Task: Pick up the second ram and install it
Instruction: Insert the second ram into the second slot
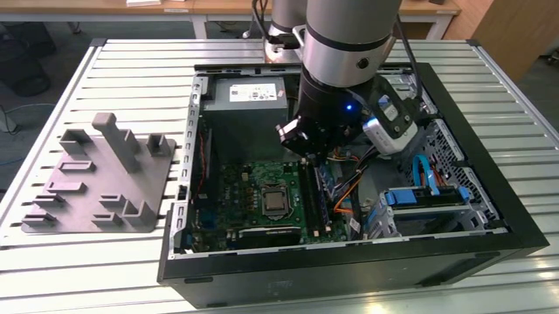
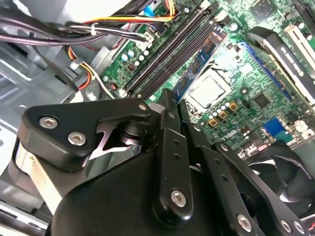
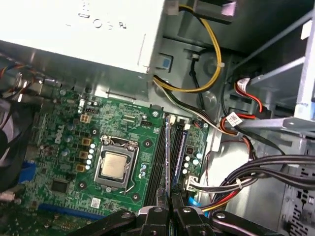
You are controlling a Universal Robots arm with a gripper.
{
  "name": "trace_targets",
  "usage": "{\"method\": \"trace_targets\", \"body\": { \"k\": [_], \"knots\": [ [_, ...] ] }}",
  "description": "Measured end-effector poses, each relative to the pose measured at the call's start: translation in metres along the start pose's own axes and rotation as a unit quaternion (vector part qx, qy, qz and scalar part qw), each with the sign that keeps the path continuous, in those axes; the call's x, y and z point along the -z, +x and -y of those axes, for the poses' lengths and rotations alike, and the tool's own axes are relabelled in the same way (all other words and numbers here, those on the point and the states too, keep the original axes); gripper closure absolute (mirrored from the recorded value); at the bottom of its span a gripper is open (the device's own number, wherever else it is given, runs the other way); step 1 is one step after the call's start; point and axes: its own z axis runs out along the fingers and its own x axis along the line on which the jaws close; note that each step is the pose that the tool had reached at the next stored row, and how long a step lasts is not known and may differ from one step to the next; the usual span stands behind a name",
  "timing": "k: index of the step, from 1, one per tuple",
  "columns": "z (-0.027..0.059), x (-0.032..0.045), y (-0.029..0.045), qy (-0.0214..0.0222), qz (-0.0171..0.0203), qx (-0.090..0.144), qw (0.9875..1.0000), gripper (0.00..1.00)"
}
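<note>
My gripper [image 1: 307, 156] is low inside the open computer case, over the motherboard's long black memory slots [image 3: 160, 157]. It is shut on the second ram [image 3: 168, 152], a thin stick seen edge-on running out from the fingertips [image 3: 162, 209]. In the second wrist view the second ram [image 2: 202, 59] shows its blue-green face with labels, standing on edge along the slots [image 2: 162, 54] beside the processor [image 2: 206, 91]. It sits just over or in the slot row; I cannot tell which. Another blue stick [image 3: 180, 145] stands in the slot beside it.
The grey block with upright posts [image 1: 96, 176] lies on the slatted table at the exterior view's left. The power supply [image 1: 249, 98] fills the case's back. Cable bundles [image 3: 236, 182] and a blue-tabbed drive cage [image 1: 428, 196] crowd the side next to the slots.
</note>
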Motion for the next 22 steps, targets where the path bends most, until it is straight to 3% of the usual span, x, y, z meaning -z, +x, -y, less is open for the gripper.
{"method": "trace_targets", "body": {
  "k": [11, 22],
  "knots": [
    [0.0001, -0.0008, 0.0, 0.0022, 0.0027, -0.053, 0.9986, 0.86],
    [0.0001, -0.0014, 0.0001, 0.0042, 0.0051, -0.099, 0.995, 0.86]
  ]
}}
